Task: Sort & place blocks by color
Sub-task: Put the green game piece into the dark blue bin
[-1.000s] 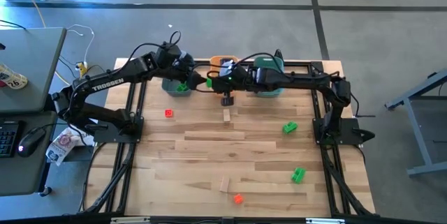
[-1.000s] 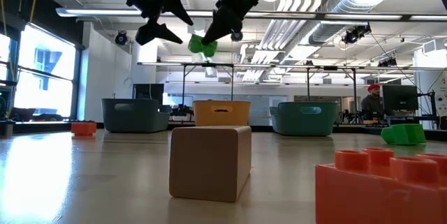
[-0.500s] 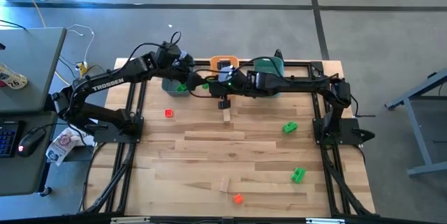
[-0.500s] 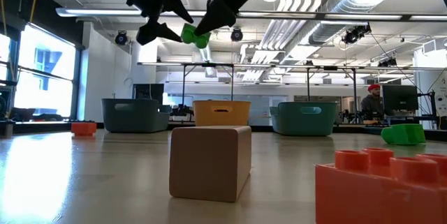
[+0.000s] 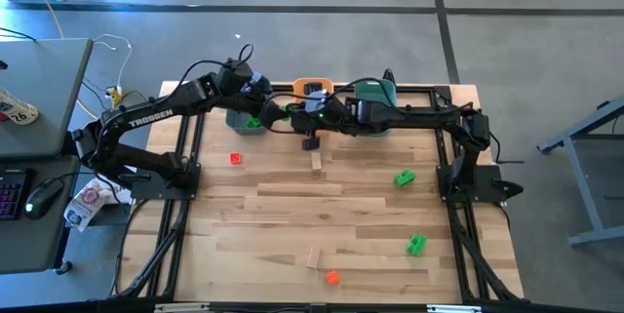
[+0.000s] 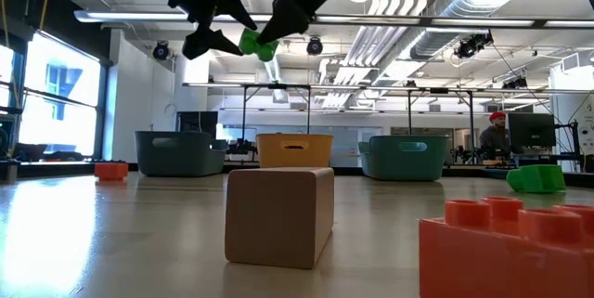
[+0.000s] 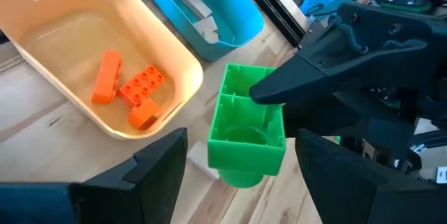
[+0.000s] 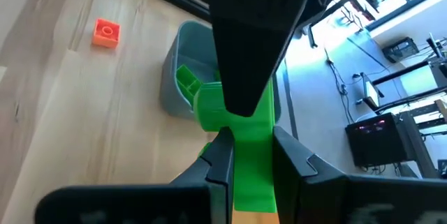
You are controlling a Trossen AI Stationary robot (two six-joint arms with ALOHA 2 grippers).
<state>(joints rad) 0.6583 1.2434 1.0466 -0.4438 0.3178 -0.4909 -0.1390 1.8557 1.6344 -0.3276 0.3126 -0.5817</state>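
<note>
My right gripper (image 8: 248, 158) is shut on a bright green block (image 7: 244, 130), held high in the air near the far edge, between the left teal bin (image 5: 246, 120) and the orange bin (image 5: 312, 87). My left gripper (image 7: 243, 144) is open. Its two fingers stand on either side of the same block without touching it. In the low view the green block (image 6: 258, 45) shows between both grippers. Loose blocks lie flat on the table: red (image 5: 235, 158), tan (image 5: 317, 161), green (image 5: 405, 178), green (image 5: 416, 245), tan (image 5: 313, 257) and red-orange (image 5: 332, 277). My right gripper pinches the green block between its two fingers (image 8: 220, 161), which lie on opposite side faces at one end (image 7: 255, 88). It comes from the table's right side, slanting down toward the left. The block is lifted clear, its free end (image 7: 241, 175) pointing toward my left gripper.
The left teal bin (image 8: 188, 77) holds green blocks, the orange bin (image 7: 105, 63) holds red-orange blocks, and the right teal bin (image 7: 206, 8) holds tan pieces. All three bins stand along the far edge. A person (image 6: 495, 136) sits in the room behind.
My right gripper has carried the green block toward the table's left and a little upward, bringing it between my left gripper's open fingers. It has stayed shut on the block.
</note>
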